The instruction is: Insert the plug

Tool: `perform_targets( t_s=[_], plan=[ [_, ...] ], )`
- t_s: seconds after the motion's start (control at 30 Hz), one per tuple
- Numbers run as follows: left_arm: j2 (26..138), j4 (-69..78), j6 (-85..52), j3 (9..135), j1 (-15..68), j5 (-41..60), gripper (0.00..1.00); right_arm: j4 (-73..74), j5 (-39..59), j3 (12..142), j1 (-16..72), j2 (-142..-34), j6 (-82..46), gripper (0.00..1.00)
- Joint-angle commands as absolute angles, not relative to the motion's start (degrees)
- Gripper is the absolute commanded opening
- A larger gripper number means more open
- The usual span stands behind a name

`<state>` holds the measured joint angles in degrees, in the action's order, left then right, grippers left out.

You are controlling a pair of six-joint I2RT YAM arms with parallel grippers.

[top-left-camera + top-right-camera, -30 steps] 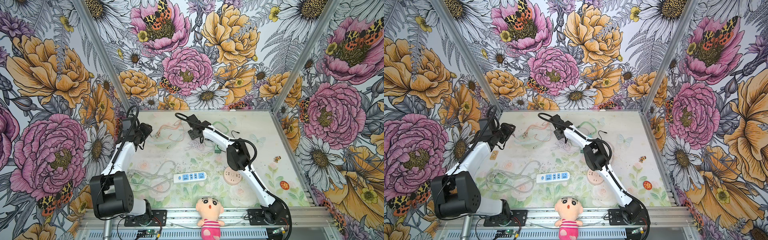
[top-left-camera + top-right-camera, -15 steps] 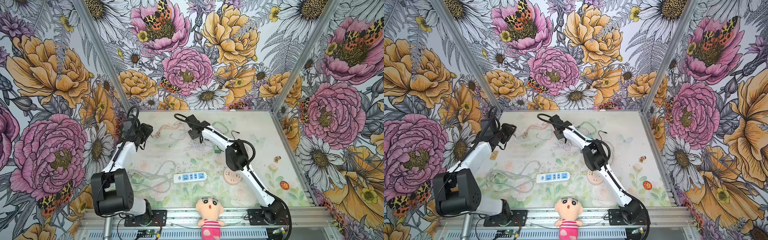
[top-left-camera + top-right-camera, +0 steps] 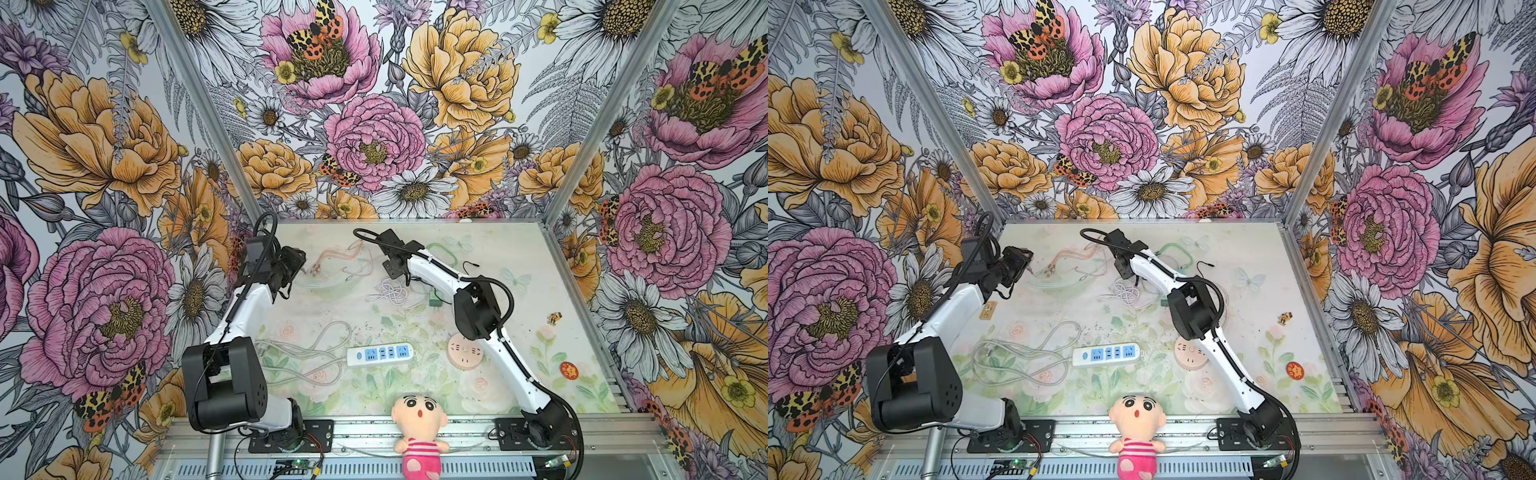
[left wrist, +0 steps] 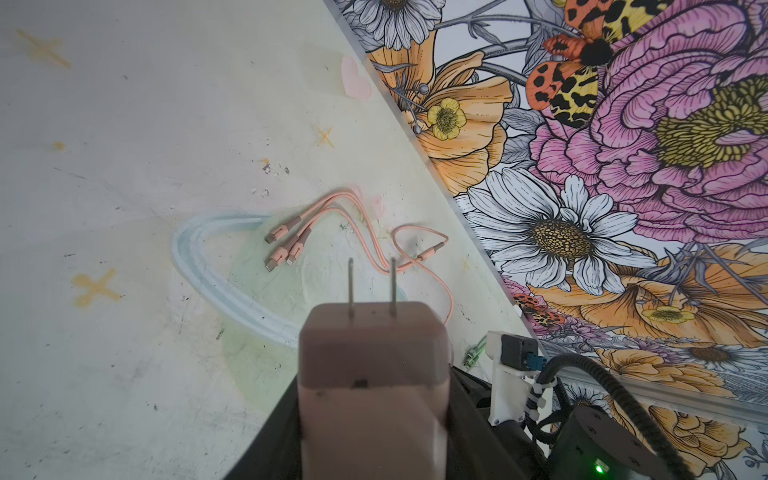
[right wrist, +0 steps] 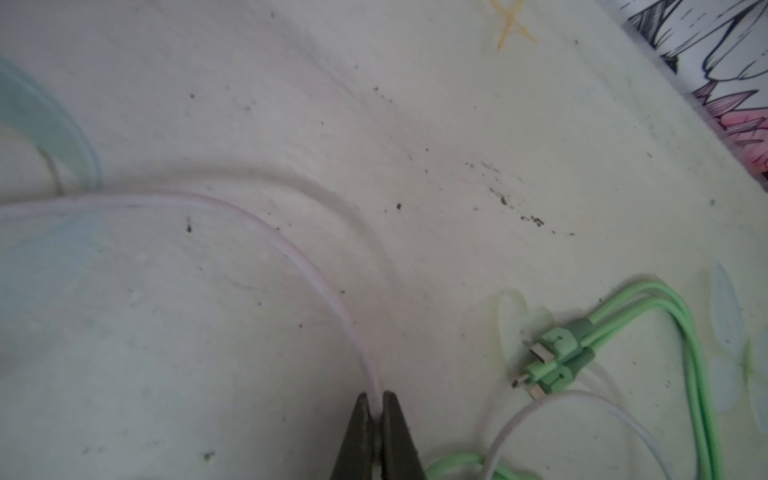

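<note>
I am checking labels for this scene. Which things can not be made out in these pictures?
- Right wrist view: the white cable, pinched by the right gripper, runs off the picture edge; its ends are unseen.
- Left wrist view: the pink charger hides how the left gripper grips it.
- Both top views: power strip sockets too small.

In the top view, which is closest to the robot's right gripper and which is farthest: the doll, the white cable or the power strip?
1. white cable: pinched by the right gripper, towards the back, in the middle.
2. power strip: in the middle, nearer the front.
3. doll: at the front edge, farthest away.
</note>
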<state>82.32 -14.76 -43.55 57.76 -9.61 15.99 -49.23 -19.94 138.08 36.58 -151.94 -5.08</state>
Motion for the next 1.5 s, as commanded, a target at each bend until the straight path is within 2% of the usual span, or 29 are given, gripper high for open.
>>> perform_targets(
  t_s=[0.0,0.23,0.43,0.73,0.83,1.13,1.27,1.47],
  plan=[
    [78.95,-14.10,-43.94,56.89,-9.41,16.24,0.37,-50.57,-23.28,135.98,36.21,-145.55,-6.66,0.07],
    [75.29,-14.44,-44.10,54.67,-9.41,15.99,0.37,-50.28,-29.01,126.10,35.15,-136.45,-10.52,0.07],
    [74.52,-14.37,-44.65,51.38,-8.05,14.41,0.37,-49.22,-29.29,117.88,34.61,-129.57,-14.72,0.07],
    [80.26,-16.45,-42.29,51.74,0.69,10.01,0.38,-49.15,-29.77,107.26,32.58,-125.53,-20.55,0.08],
    [83.39,-17.16,-40.43,52.92,3.94,8.88,0.38,-49.13,-30.11,103.75,31.77,-123.49,-21.95,0.12],
    [92.88,-20.04,-34.94,59.65,10.64,8.33,0.38,-48.35,-32.66,95.48,30.61,-114.93,-23.72,0.34],
    [95.65,-21.39,-29.37,64.51,14.38,7.21,0.39,-47.82,-31.33,92.81,29.91,-110.89,-23.86,0.40],
    [100.35,-30.02,-15.43,75.23,20.02,4.61,0.39,-47.81,-29.58,88.65,27.90,-104.80,-25.22,0.44]
  ],
)
